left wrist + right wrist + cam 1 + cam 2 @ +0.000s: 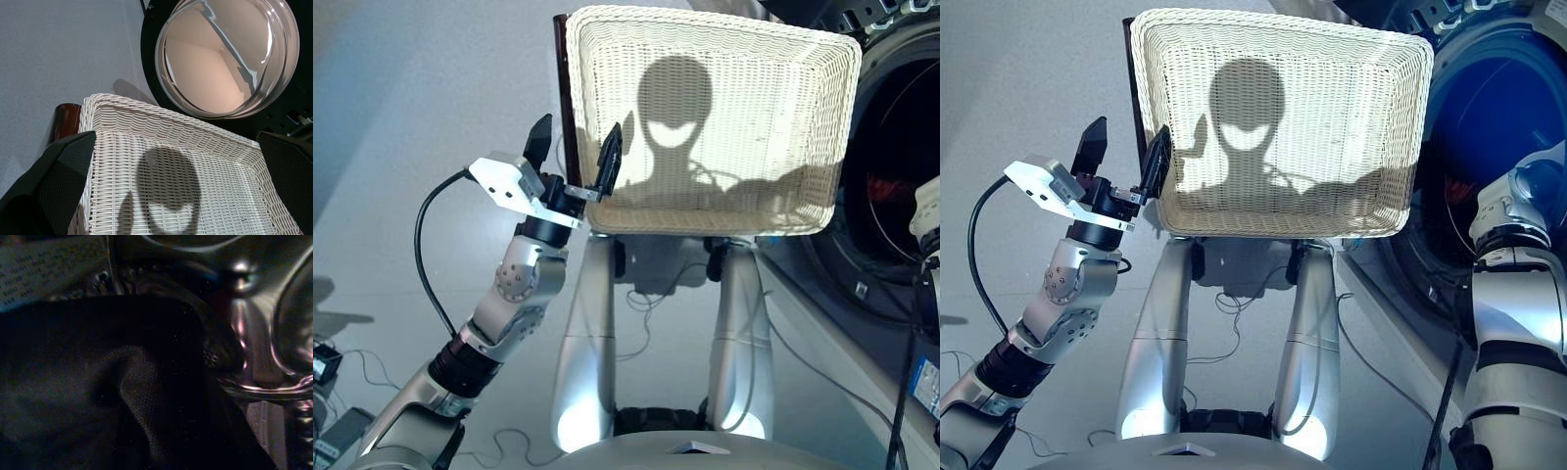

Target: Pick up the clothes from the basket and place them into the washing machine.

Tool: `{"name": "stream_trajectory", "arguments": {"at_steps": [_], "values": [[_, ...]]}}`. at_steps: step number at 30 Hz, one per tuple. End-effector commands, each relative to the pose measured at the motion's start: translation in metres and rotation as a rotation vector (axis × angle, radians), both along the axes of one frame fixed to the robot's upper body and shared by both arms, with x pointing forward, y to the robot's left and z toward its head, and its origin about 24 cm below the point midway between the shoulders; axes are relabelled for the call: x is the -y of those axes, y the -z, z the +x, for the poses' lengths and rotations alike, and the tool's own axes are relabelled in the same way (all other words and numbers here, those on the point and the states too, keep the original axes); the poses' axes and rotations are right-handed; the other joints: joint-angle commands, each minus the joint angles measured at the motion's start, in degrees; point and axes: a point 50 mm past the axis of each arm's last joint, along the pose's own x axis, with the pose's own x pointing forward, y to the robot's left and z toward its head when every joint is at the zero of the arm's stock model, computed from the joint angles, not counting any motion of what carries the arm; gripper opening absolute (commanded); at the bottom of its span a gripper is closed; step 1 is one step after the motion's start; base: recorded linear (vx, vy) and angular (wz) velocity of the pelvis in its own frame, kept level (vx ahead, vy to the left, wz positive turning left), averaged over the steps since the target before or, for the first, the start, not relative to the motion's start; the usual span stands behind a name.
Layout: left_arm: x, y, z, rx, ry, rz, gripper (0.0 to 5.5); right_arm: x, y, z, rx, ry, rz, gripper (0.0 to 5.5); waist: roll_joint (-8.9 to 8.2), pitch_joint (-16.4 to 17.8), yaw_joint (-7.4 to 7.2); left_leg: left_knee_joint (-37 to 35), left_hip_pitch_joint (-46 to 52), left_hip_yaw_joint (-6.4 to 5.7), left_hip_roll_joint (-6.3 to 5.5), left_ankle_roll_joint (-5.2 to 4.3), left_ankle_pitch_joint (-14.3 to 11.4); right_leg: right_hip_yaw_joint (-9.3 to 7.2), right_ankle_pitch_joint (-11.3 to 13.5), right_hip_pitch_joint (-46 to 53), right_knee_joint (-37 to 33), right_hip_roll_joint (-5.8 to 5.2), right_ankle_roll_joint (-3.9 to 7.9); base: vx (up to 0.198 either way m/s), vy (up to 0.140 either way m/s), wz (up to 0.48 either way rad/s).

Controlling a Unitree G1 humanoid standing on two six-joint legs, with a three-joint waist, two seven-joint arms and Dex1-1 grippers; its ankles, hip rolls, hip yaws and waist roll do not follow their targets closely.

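Basket is seen emptied; left tool is held wide open, empty, beside its rim. Right tool is hidden inside washing machine with black cloth; its grip cannot be told. Last drop-off judged underway; release and withdrawal are needed next.

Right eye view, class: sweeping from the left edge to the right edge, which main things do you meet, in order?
Left gripper → basket → washing machine → right arm.

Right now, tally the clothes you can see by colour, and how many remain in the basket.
Orange-red cloth, inside the washing machine: 1
Dark cloth, close in the right wrist view: 1
Clothes in the basket: 0
Total seen: 2
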Motion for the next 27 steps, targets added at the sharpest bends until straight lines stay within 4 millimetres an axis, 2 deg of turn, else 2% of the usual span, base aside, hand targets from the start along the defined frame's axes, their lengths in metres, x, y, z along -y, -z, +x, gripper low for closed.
{"name": "stream_trajectory", "arguments": {"at_steps": [1,5,8,11,16,18,21,23,24,25,27], "values": [[0.012,-0.022,-0.024,0.132,0.104,-0.059,5.50,0.042,-0.035,-0.038,0.073,0.159,-0.071,5.50,0.74,-1.00,0.24,-1.97,4.11,3.32,0.22,-0.68,-2.88,-0.65,2.30,0.36,-1.92,1.67,-1.32,0.000,0.000,0.000],[0.012,-0.022,-0.023,0.133,0.103,-0.067,5.50,0.034,-0.029,-0.030,0.063,0.124,-0.082,5.50,0.74,-1.00,0.15,-2.27,4.30,3.43,0.21,-0.60,-2.73,-0.56,2.61,0.56,-2.33,1.77,-1.28,0.000,0.000,0.000],[0.012,-0.023,-0.023,0.136,0.093,-0.085,5.50,-0.001,-0.019,-0.003,0.077,-0.029,-0.163,5.50,0.35,-1.00,-0.32,-2.90,4.40,3.53,0.41,-0.42,-2.31,-0.54,3.00,0.76,-3.14,1.99,-1.31,0.000,0.000,0.000],[0.010,-0.025,-0.022,0.147,0.072,-0.098,5.50,-0.052,-0.007,0.016,0.109,-0.225,-0.293,5.50,-0.33,-1.00,-1.09,-3.34,4.24,3.69,0.45,-0.19,-2.00,-0.30,3.37,0.46,-3.68,2.32,-1.34,0.000,0.000,0.000],[0.007,-0.023,-0.020,0.137,0.048,-0.115,5.50,-0.113,0.012,0.018,0.147,-0.458,-0.424,5.50,-0.69,-1.00,-1.68,-3.76,3.99,3.99,0.44,0.15,-1.67,0.08,3.76,-0.02,-3.91,2.50,-1.38,0.000,0.000,0.000],[0.006,-0.022,-0.019,0.133,0.046,-0.107,5.50,-0.139,0.017,0.016,0.096,-0.603,-0.571,5.50,-0.87,-1.00,-1.71,-3.98,3.88,4.00,0.48,0.21,-1.41,0.17,3.99,-0.13,-4.12,2.49,-1.34,0.000,0.000,0.000],[0.004,-0.020,-0.020,0.130,0.055,-0.094,5.50,-0.162,0.030,0.013,0.005,-0.784,-0.720,5.50,-0.83,-1.00,-1.56,-4.17,3.75,3.92,0.50,0.26,-1.10,0.19,4.37,-0.30,-4.28,2.45,-1.19,0.000,0.000,0.000],[0.003,-0.019,-0.020,0.127,0.056,-0.088,5.50,-0.167,0.033,0.011,-0.011,-0.822,-0.753,5.50,-0.81,-1.00,-1.52,-4.22,3.80,3.91,0.52,0.25,-1.03,0.23,4.44,-0.29,-4.32,2.40,-1.16,0.000,0.000,0.000],[0.002,-0.016,-0.021,0.119,0.062,-0.067,5.50,-0.185,0.037,0.007,-0.042,-0.947,-0.853,5.50,-0.83,-1.00,-1.46,-4.38,3.86,3.96,0.59,0.21,-0.86,0.29,4.57,-0.28,-4.37,2.41,-1.09,0.000,0.000,0.000],[0.002,-0.016,-0.021,0.119,0.061,-0.067,5.50,-0.185,0.037,0.007,-0.043,-0.947,-0.853,5.50,-0.84,-1.00,-1.48,-4.39,3.88,3.97,0.58,0.21,-0.85,0.30,4.56,-0.27,-4.37,2.40,-1.09,0.000,0.000,0.000],[0.002,-0.012,-0.021,0.107,0.071,-0.031,5.50,-0.204,0.042,0.000,-0.078,-1.081,-0.976,5.50,-0.82,-1.00,-1.43,-4.79,4.62,4.03,0.59,0.15,-0.72,0.31,4.58,0.40,-4.56,2.24,-0.96,0.000,0.000,0.000]]}}
